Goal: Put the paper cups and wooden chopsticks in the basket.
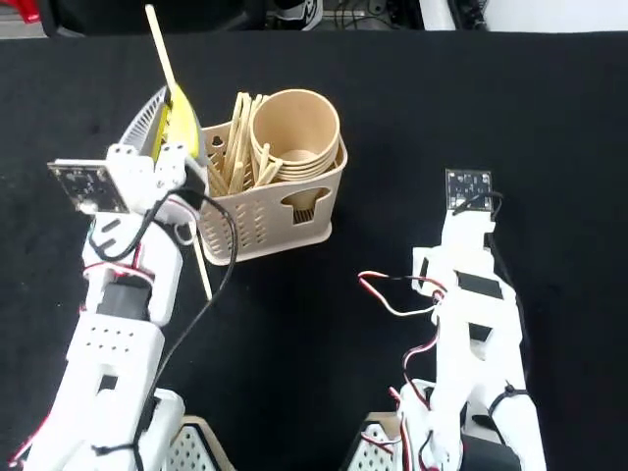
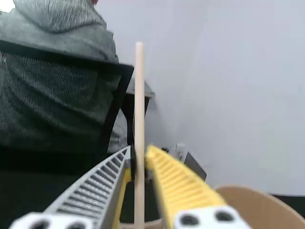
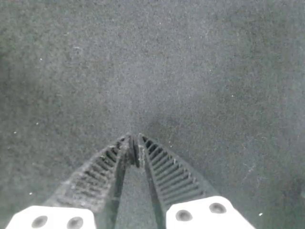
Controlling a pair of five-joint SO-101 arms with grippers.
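Note:
A beige slotted basket [image 1: 285, 211] stands on the black table with stacked paper cups [image 1: 295, 132] and several wooden chopsticks [image 1: 234, 147] inside. My left gripper [image 1: 169, 110] is just left of the basket, shut on one wooden chopstick [image 1: 162, 51] that sticks up past its fingertips. In the left wrist view the same chopstick [image 2: 138, 129] is pinched in my left gripper [image 2: 138, 155], with a cup rim [image 2: 259, 202] close by. My right gripper [image 3: 133, 143] is shut with nothing in it over bare cloth; the right arm [image 1: 471, 285] rests at the right.
The black cloth [image 1: 442, 108] covers the whole table. A person in a grey hooded top [image 2: 52, 71] sits on a mesh chair beyond the table's far edge. Red and white wires [image 1: 392, 294] loop beside the right arm.

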